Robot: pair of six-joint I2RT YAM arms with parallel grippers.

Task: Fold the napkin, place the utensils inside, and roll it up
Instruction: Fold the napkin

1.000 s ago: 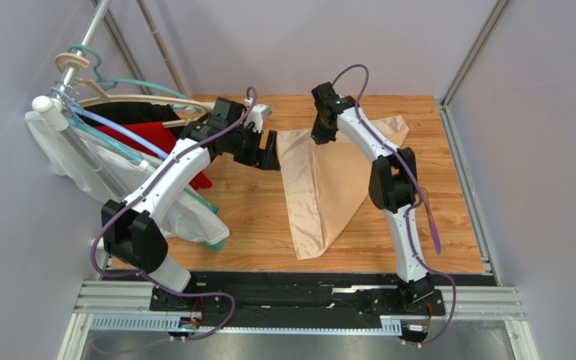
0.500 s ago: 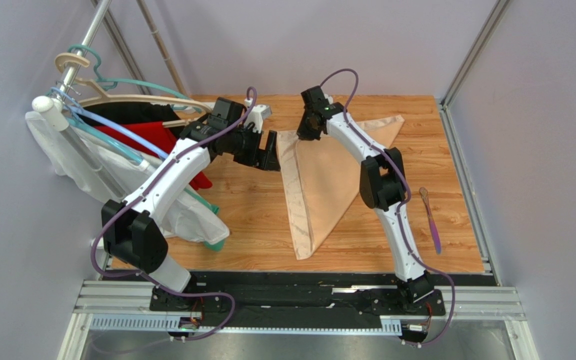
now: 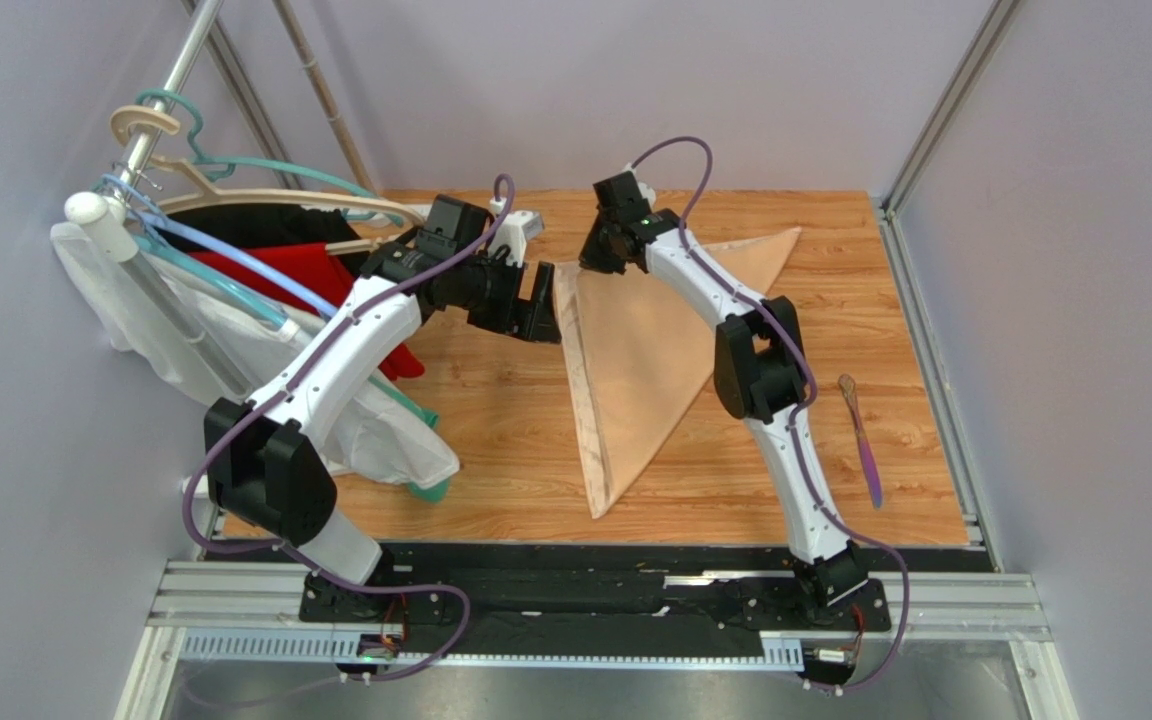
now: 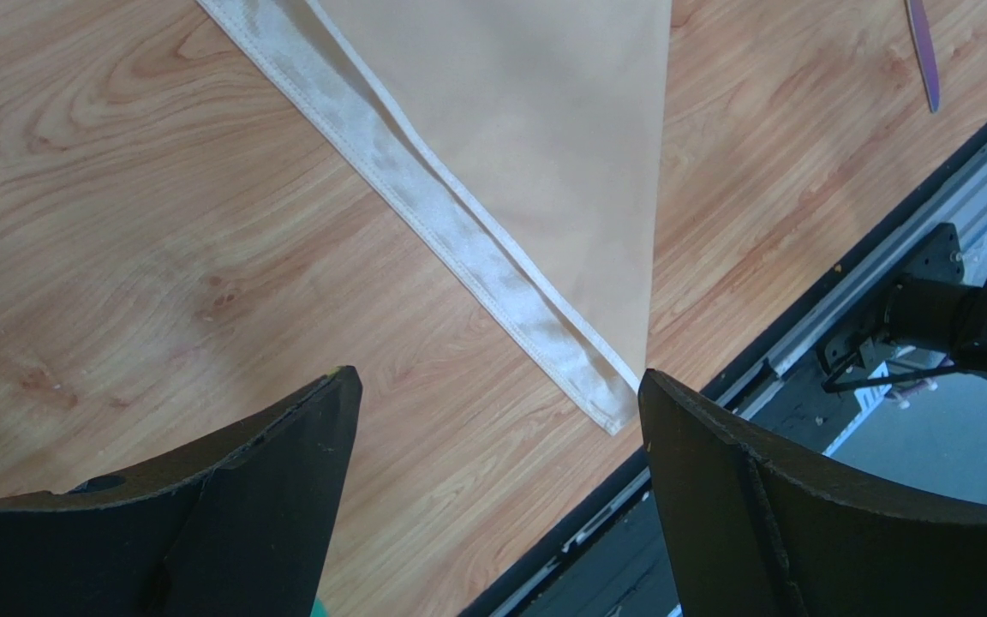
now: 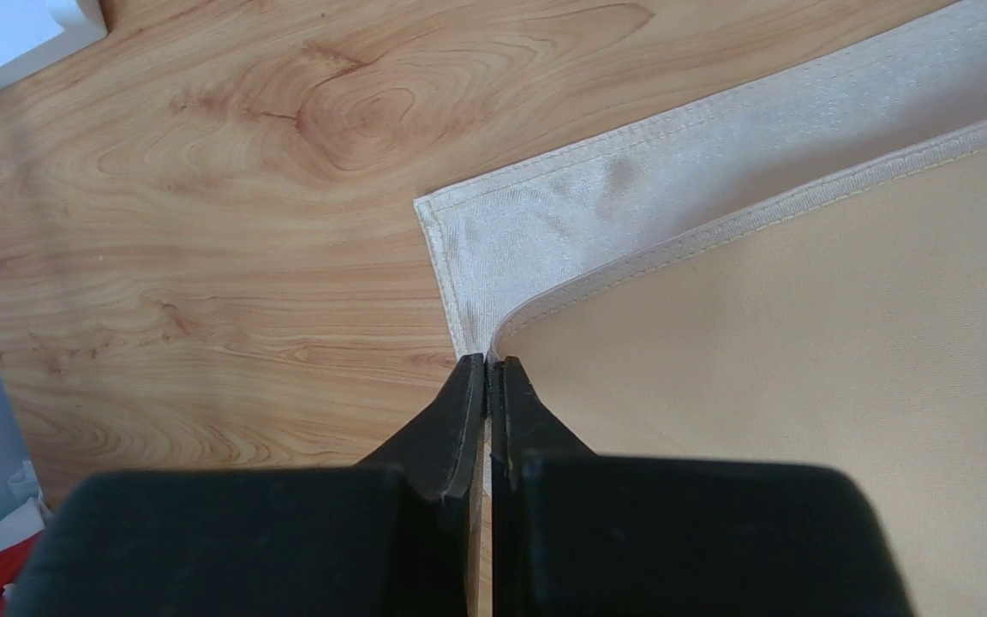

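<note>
The napkin (image 4: 525,154) lies flat on the wooden table (image 4: 138,257), filling the upper middle of the frame and narrowing to a point at lower centre. A paler, shinier hemmed band runs along its left edge, showing beneath the folded top layer. A purple utensil (image 4: 924,52) lies at the upper right, well apart from the cloth. The left gripper (image 4: 496,386) hangs above the table, its dark fingers (image 4: 267,489) spread wide at the bottom. A black rail (image 4: 769,373) crosses the lower right.
</note>
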